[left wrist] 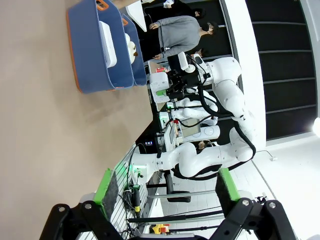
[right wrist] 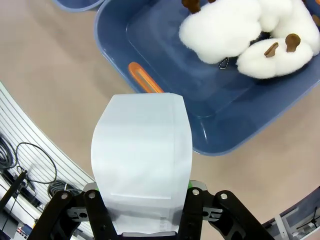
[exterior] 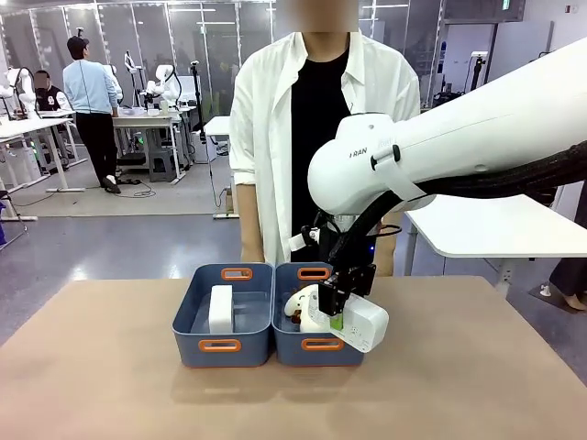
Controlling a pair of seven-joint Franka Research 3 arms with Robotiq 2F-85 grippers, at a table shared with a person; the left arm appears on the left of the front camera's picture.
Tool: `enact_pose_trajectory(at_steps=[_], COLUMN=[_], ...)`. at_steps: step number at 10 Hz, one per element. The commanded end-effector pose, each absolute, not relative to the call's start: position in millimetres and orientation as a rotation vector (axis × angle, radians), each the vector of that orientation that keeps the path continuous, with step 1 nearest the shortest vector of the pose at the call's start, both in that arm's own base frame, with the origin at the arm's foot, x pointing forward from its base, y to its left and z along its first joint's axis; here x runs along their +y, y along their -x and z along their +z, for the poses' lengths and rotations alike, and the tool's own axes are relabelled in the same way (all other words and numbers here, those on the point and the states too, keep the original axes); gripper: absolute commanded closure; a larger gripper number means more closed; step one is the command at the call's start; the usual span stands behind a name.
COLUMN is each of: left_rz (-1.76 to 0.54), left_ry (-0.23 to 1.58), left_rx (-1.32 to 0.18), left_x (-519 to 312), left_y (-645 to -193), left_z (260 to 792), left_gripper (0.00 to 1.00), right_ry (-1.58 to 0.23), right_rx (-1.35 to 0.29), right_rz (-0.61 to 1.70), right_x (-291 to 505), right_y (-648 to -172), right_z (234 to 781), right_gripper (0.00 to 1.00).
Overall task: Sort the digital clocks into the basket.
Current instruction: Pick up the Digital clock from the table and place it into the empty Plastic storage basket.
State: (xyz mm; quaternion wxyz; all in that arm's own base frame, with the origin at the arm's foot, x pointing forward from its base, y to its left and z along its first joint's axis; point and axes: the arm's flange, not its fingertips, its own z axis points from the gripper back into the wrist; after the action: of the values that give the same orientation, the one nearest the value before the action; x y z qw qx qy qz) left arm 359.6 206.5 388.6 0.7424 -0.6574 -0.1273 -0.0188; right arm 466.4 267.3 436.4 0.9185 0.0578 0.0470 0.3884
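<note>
Two blue baskets stand side by side at the table's middle. The left basket point(exterior: 197, 316) holds one white digital clock point(exterior: 221, 309) standing on edge. My right gripper point(exterior: 340, 314) is shut on a second white digital clock point(exterior: 364, 324) and holds it tilted, just above the front right corner of the right basket point(exterior: 286, 344). In the right wrist view this clock point(right wrist: 142, 165) sits between the fingers, over bare table beside that basket's orange handle slot point(right wrist: 144, 78). My left gripper point(left wrist: 167, 187) stands open and holds nothing, well back from the baskets point(left wrist: 87, 50).
White-and-brown plush toys point(exterior: 303, 307) point(right wrist: 235, 30) lie in the right basket. A person in a white shirt point(exterior: 266, 119) stands right behind the baskets at the far edge. Bare brown tabletop point(exterior: 101, 367) lies left, right and in front.
</note>
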Motion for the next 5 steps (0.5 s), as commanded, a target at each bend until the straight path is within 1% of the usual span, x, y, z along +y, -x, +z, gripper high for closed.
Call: enact_pose_trajectory(at_steps=[1,2,4,5], left_rz=[-0.052,-0.052,-0.052,-0.052], left_ry=[1.432,1.432,1.432,1.432], left_rx=[-0.275,-0.275,-0.275,-0.275], left_x=[206,206,206,206], left_y=[-357,-357,-357,-357], left_z=[392,392,392,392], left_gripper=[0.0,0.0,0.0,0.0], right_ry=[-0.124,-0.182,-0.199,-0.242], right_rx=[0.01,-0.081,-0.101,-0.111], right_rz=[0.789,0.779,0.751,0.734], right_x=[285,307,339,355], right_y=[-467,-475,-492,-502], right_z=[449,469,485,484], right_gripper=[0.48,0.48,0.48,0.48])
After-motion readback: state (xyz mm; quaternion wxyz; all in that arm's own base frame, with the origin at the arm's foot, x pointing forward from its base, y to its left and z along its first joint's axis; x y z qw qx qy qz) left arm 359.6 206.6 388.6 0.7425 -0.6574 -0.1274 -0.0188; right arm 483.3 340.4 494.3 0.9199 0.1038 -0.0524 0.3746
